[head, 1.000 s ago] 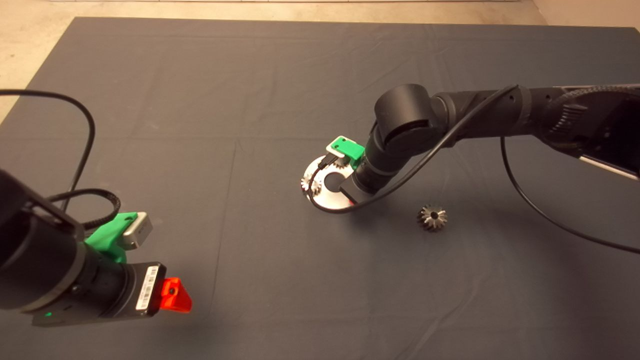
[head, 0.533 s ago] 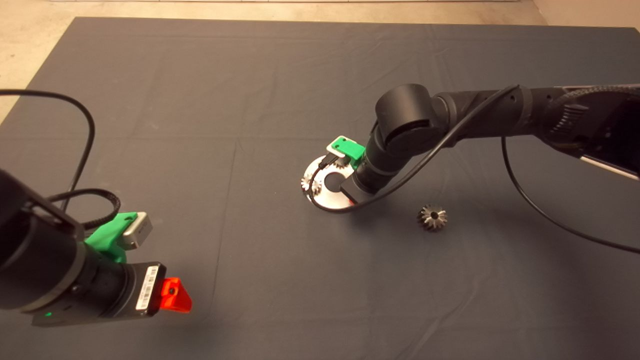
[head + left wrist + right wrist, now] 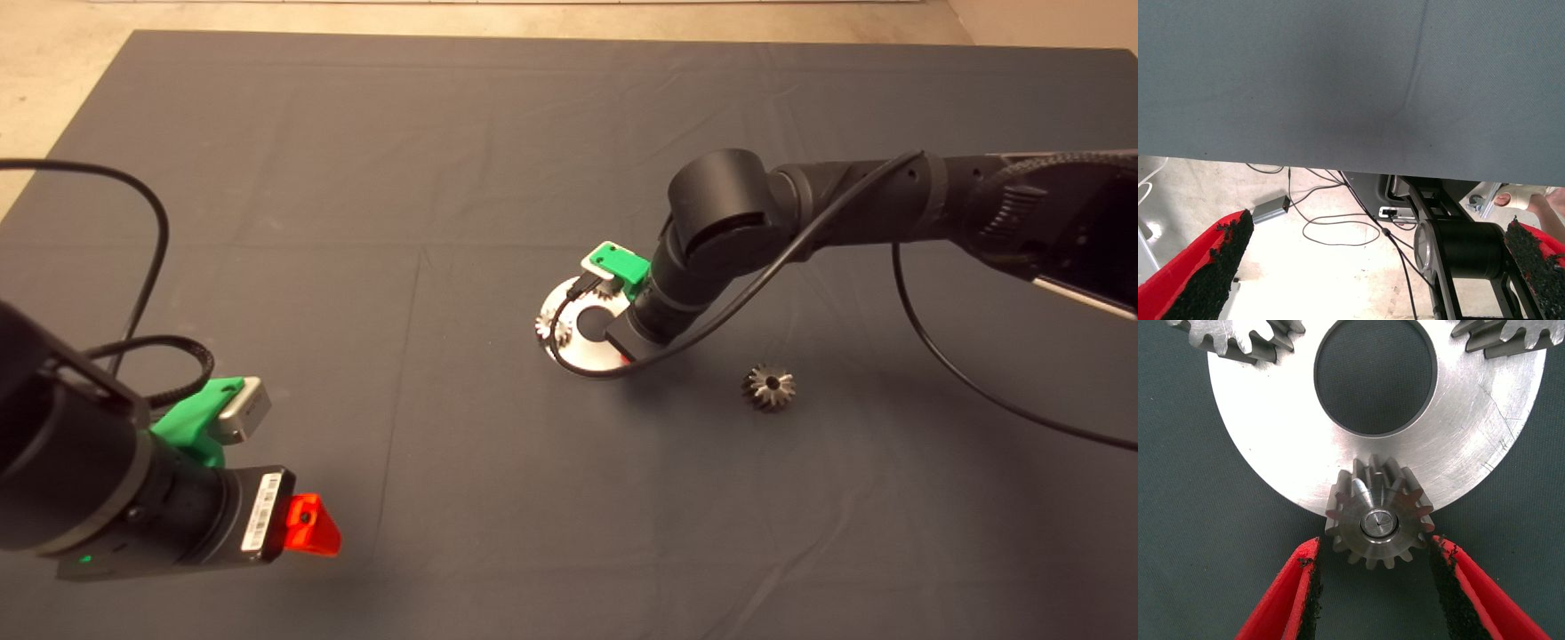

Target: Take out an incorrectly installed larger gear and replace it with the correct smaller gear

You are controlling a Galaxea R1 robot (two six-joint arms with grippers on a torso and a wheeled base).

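- The right pincer (image 3: pixel 1375 583) hangs over the near-right rim of a round, brushed silver metal disc with a wide central hole (image 3: pixel 587 351), close to the middle of the tabletop.
- Its red fingers (image 3: pixel 1288 600), faced with rough black pads, stand apart on either side of the small steel gear with short teeth (image 3: pixel 1379 520); a narrow gap shows between the left pad and the teeth, but no clear gap at the right pad.
- This small gear sits on a pin at the disc's edge, the pin's pale end showing in its central hole, and part of it overhangs the mat.
- Two paler silver small gears (image 3: pixel 1238 337) sit on the disc, one at its left edge and one at its far edge; their teeth look machined and blocky.
- The larger grey-silver gear with long pointed teeth (image 3: pixel 770 388) lies flat on the mat, to the right of the disc and a little nearer, well apart from it.
- The left pincer (image 3: pixel 307 526) waits at the near-left edge, fingers (image 3: pixel 1205 273) wide apart and holding nothing; a white barcode label is on its body, too small to read.
- The dark grey cloth mat (image 3: pixel 356 178) shows soft creases; pale concrete floor lies beyond it, with cables on it in the left wrist view.
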